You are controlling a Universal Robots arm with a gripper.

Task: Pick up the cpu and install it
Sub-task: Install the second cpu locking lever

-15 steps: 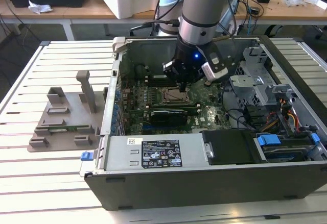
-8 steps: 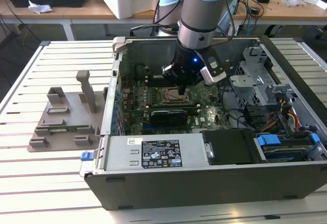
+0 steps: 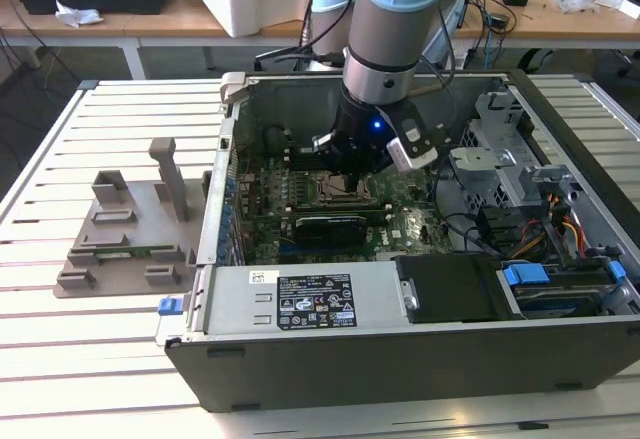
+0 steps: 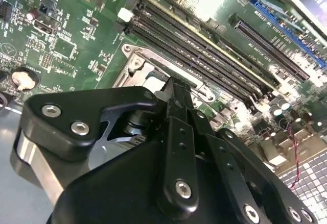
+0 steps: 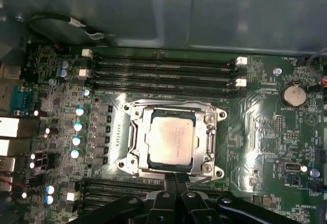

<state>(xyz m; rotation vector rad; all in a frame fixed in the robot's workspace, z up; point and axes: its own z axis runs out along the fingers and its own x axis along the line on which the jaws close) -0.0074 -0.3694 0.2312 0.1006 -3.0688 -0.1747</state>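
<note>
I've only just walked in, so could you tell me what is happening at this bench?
The robot arm reaches into an open desktop computer case lying on a slatted table. Its black gripper hangs just above the green motherboard, at the edge of the metal-framed socket. The flat square silvery cpu already lies inside that socket, and the fingers are closed together with nothing between them. A grey plastic holder tray sits beside the case.

one cpu [image 5: 171, 141], one socket [image 5: 173, 140], one pincer [image 5: 176, 177].
</note>
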